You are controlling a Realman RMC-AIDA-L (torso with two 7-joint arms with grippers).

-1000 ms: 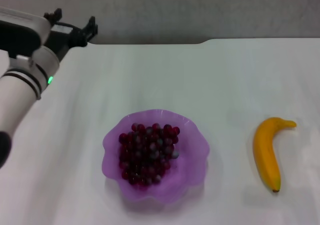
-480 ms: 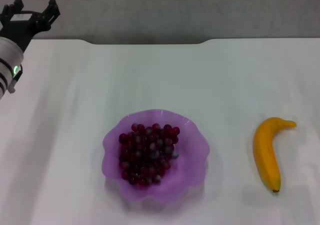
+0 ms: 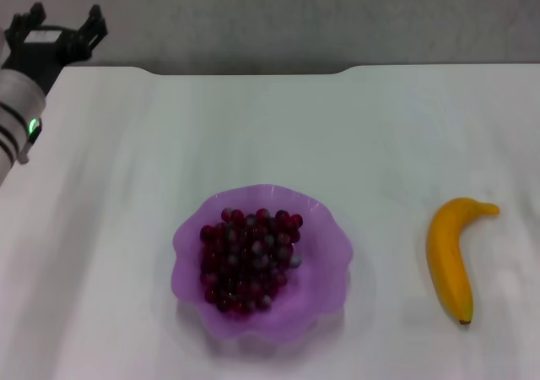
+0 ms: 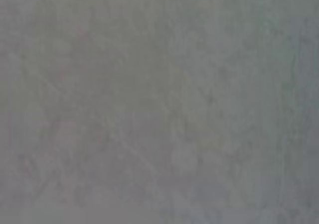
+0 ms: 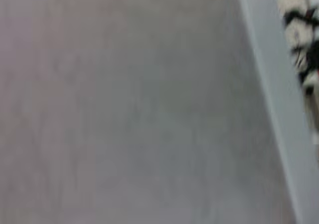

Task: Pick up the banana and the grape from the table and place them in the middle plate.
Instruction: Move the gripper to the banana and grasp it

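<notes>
The bunch of dark red-purple grapes [image 3: 250, 260] lies inside the light purple scalloped plate [image 3: 329, 253] at the middle front of the white table [image 3: 278, 135]. The yellow banana [image 3: 449, 262] lies on the table to the right of the plate, stem toward the back. My left gripper [image 3: 57, 27] is at the far back left corner, raised, open and empty, far from the plate. My right gripper is out of view. The left wrist view shows only a blank grey surface.
A grey wall stands behind the table's back edge [image 3: 337, 69]. The right wrist view shows a grey surface and a pale edge [image 5: 271, 99].
My left arm has drawn back from above the table's left side to the far back left corner. The grapes, plate and banana have not moved.
</notes>
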